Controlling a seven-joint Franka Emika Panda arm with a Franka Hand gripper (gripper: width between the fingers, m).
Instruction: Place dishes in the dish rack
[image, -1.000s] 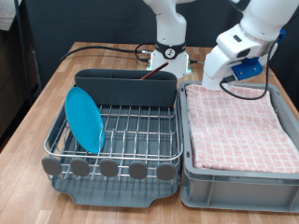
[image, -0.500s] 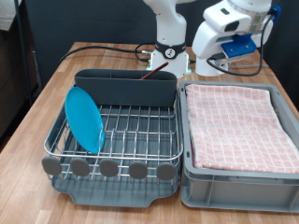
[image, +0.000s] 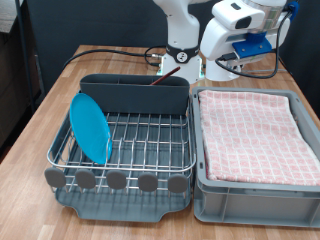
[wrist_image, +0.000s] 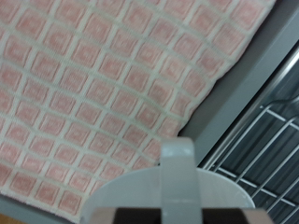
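Note:
The dish rack (image: 140, 140) fills the exterior view's left half. The light-blue plate (image: 90, 127) stands on edge in its left slots. The brown wooden spoon (image: 166, 77) leans in the tall grey back compartment (image: 135, 92). My gripper (image: 204, 70) hangs high at the back, behind the back left part of the cloth-lined crate. In the wrist view the white mug (wrist_image: 168, 191) with its handle sits right under the camera, lifted well above the crate, so the gripper is shut on it. The dark fingertips show at the bottom edge, on either side of the handle.
The grey crate (image: 240, 200) lined with pink checked cloth (image: 250, 130) stands right of the rack; cloth (wrist_image: 103, 84) and rack wires (wrist_image: 266, 154) show below the hand. Black cables (image: 110, 52) and the robot base (image: 180, 55) are behind, on the wooden table (image: 30, 140).
The arm has risen and moved towards the exterior view's left, from over the crate's back edge to higher up behind the crate's back left part.

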